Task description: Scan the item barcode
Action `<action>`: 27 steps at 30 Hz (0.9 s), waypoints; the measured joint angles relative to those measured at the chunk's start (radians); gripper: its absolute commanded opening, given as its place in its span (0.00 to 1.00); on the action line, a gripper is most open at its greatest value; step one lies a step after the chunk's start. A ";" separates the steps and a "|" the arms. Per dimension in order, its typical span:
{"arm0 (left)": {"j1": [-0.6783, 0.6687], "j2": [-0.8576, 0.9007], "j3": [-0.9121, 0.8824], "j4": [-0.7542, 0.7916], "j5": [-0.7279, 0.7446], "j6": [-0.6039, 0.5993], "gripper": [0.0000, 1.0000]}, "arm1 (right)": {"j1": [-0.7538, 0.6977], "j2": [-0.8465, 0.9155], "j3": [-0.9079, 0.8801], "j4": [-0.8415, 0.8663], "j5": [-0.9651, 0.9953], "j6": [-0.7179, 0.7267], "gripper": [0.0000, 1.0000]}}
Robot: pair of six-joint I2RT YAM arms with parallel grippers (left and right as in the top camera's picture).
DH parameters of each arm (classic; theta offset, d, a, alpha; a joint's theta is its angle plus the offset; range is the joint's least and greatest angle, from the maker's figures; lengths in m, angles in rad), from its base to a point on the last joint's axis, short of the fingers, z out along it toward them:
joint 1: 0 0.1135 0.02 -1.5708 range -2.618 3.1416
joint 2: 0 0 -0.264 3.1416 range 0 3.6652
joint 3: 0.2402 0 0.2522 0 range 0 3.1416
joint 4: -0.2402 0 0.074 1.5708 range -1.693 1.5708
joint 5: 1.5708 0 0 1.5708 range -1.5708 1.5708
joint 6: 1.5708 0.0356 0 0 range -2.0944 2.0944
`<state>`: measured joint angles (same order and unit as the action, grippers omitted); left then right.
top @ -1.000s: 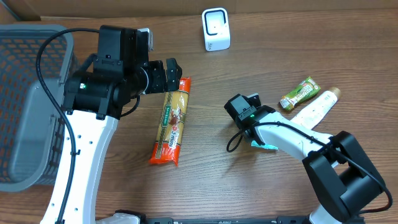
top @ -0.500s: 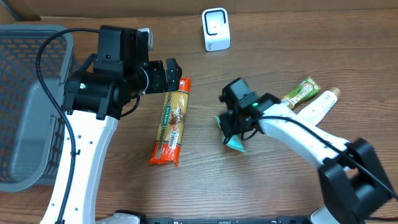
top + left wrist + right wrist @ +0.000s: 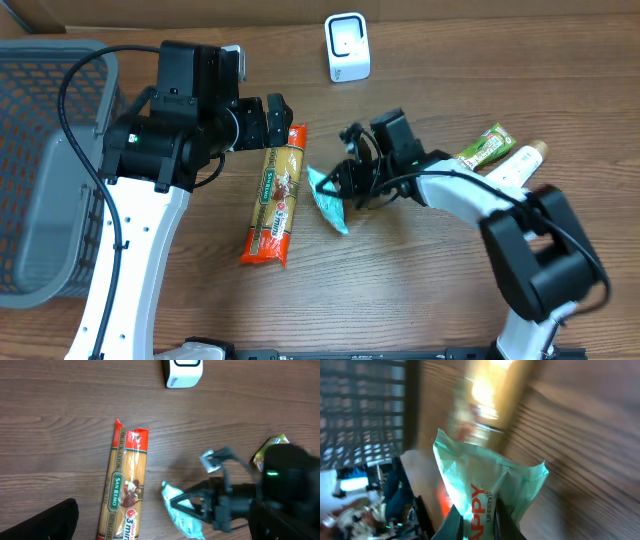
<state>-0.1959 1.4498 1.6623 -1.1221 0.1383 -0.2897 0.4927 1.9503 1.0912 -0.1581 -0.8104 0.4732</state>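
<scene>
Overhead right gripper [image 3: 336, 187]: clamped on teal pouch [image 3: 326, 198], 3 o'clock of pasta pack [image 3: 276, 195].
Left gripper [image 3: 274, 119]: fingers apart.

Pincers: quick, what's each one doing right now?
Left pincer: open, holding nothing.
Right pincer: closed on the teal packet.

Left arm [image 3: 135, 260]: white link rises from the near table edge to a bulky black wrist, which is turned toward the robot's right. Left gripper [image 3: 273, 118]: jaws spread wide, nothing between them. Its own camera catches two dark fingers [image 3: 55, 520], low in the corners.

Right arm [image 3: 470, 198]: reaches leftward across the table's middle, wrist low. Right gripper [image 3: 338, 184]: pinched tight on a teal pouch [image 3: 328, 203]. Wrist roll is unclear, as its own view is blurred.
</scene>
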 measured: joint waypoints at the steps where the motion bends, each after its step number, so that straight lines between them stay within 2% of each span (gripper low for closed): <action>1: 0.000 0.000 0.000 0.000 0.000 0.000 1.00 | 0.000 0.021 -0.003 0.000 0.003 0.015 0.04; 3: 0.000 0.000 0.000 0.000 0.000 0.000 0.99 | 0.000 0.055 -0.006 0.003 0.003 0.038 0.06; 5: 0.000 0.000 0.000 0.000 0.000 0.000 1.00 | 0.000 0.059 -0.006 0.007 0.006 0.055 0.22; 6: 0.000 0.000 0.000 0.000 0.000 0.000 1.00 | 0.000 0.059 -0.006 0.000 0.012 0.059 0.24; 15: 0.000 0.000 0.000 0.000 0.000 0.000 1.00 | -0.014 0.056 0.003 -0.099 0.033 0.069 0.25; 20: 0.000 0.000 0.000 0.000 0.000 0.000 1.00 | -0.058 0.050 0.047 -0.260 0.056 0.010 0.28; 23: 0.000 0.000 0.000 0.000 0.000 0.000 1.00 | -0.074 0.038 0.083 -0.370 0.113 -0.038 0.32; 24: 0.000 0.000 0.000 0.000 0.000 0.000 1.00 | -0.075 0.034 0.094 -0.398 0.137 -0.048 0.38; 27: 0.000 0.000 0.000 0.000 0.000 0.000 0.99 | -0.074 0.029 0.156 -0.555 0.267 -0.095 0.44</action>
<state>-0.1959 1.4498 1.6623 -1.1221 0.1383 -0.2897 0.4183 1.9789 1.2476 -0.7128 -0.5434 0.3786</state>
